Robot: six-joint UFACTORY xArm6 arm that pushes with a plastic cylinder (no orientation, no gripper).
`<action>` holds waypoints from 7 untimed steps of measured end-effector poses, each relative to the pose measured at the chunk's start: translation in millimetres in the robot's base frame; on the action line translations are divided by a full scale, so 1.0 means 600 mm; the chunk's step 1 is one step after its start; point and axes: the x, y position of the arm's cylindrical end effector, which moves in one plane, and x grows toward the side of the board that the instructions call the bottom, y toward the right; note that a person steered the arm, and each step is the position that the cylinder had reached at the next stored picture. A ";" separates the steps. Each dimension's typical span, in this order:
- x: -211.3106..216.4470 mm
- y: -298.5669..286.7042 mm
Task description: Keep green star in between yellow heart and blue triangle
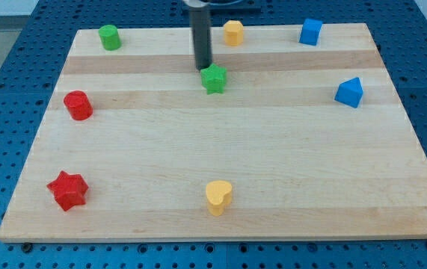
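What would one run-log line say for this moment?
tip at green star top-left edge | yellow heart near bottom | blue triangle right | star not yet between

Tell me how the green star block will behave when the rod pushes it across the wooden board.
The green star block looks small, rigid and squat, so it will probably slide rather than tip. Its pointed outline may make it rotate if my tip, now at its upper-left edge, pushes off-centre. The smooth wooden board should offer little resistance.
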 end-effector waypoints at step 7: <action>0.073 0.042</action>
